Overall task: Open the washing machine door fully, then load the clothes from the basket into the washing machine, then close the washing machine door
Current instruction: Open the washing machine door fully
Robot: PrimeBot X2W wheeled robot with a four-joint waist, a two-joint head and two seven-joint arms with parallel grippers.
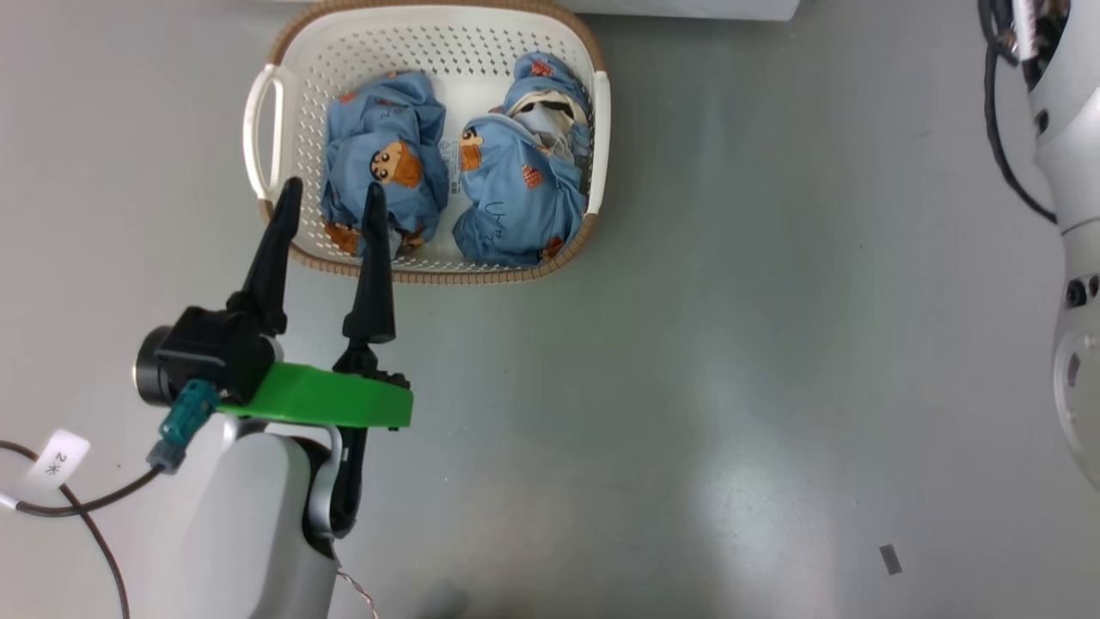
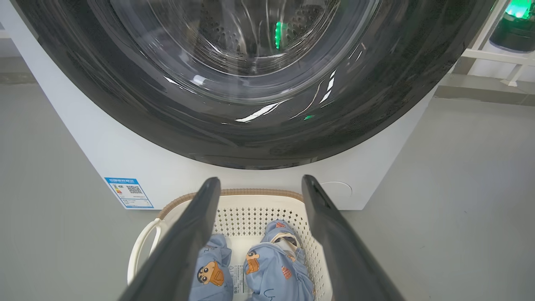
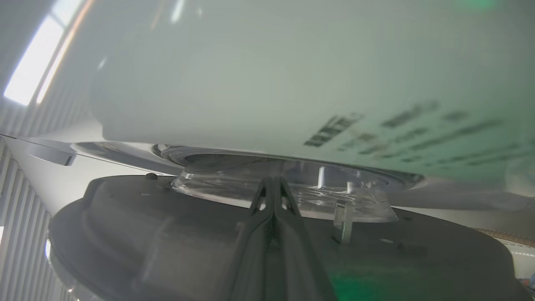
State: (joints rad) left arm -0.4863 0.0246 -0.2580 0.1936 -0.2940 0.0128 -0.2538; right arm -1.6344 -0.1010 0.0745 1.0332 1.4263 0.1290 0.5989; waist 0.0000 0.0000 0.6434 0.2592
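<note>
Over the basket [image 1: 302, 52], left gripper [image 1: 333, 186] hangs spread. Right gripper [image 3: 271, 180] (fingers together) sits at the door [image 3: 125, 217]; opening step, probably: push wider.

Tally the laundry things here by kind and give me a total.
Light blue clothes bundles: 2
Basket: 1
Washing machine: 1
Total: 4

Smooth grey glossy floor [image 1: 773, 387] shows a pale sheen (one small dark rectangular mark [image 1: 890, 559] on it); white barred frame [image 2: 493, 54] beyond.
</note>
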